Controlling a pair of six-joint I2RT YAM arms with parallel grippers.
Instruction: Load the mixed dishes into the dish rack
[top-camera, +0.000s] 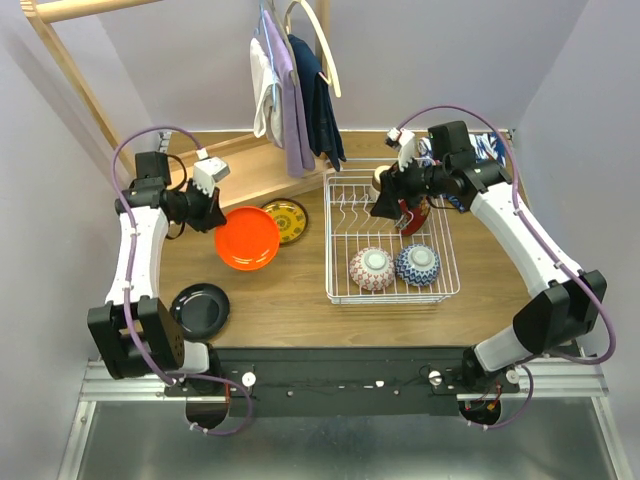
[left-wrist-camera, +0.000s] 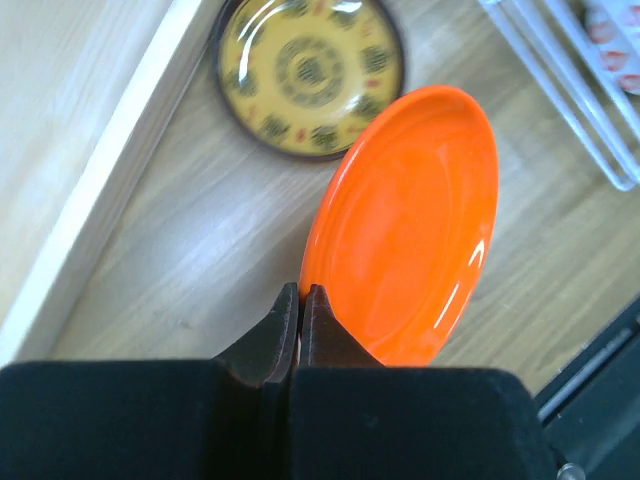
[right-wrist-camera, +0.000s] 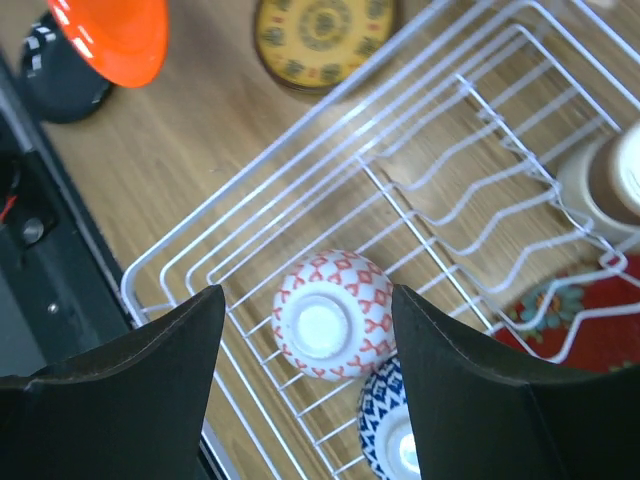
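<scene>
We saw the counter (top-camera: 290, 310) carrying the dish rack (top-camera: 328, 250) at its right, two upturned bowls (top-camera: 372, 268) inside, and the right gripper (right-wrist-camera: 307, 296) spread open above them. Left of the rack, the orange plate (top-camera: 247, 238) hung tilted, its rim pinched in the closed left gripper (left-wrist-camera: 301, 300). We judged it best to carry it edge-down over the rack wall and lower it between free tines (right-wrist-camera: 470, 200).
</scene>
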